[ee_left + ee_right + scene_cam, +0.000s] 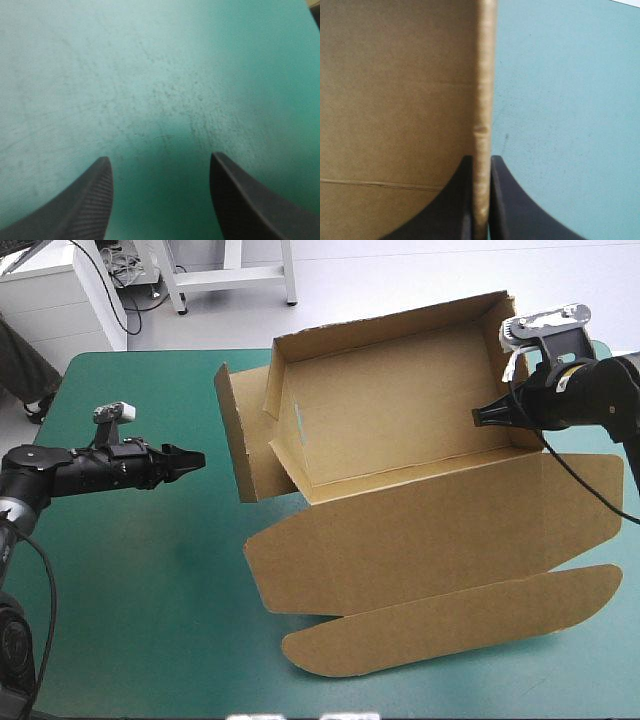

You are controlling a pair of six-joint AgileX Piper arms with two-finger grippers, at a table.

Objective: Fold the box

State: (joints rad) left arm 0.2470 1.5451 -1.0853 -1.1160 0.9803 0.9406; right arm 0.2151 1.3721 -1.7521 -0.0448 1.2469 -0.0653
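Observation:
The brown box [400, 430] stands as an open tray with its walls raised, and its lid [440, 540] lies flat toward the table's front. My right gripper [490, 417] is shut on the box's right wall, whose edge [484, 100] runs up between the fingers [510, 205]. A side flap [238, 435] hangs outward at the box's left end. My left gripper [190, 462] hovers open over the teal-green cover, a short way left of that flap. Only bare cover [160, 90] shows between its fingers [90, 200].
The lid's rounded tuck flap [450, 625] lies near the table's front edge. Bare teal-green cover [130, 580] stretches across the table's left half. The box's far wall sits close to the table's far edge [170, 352].

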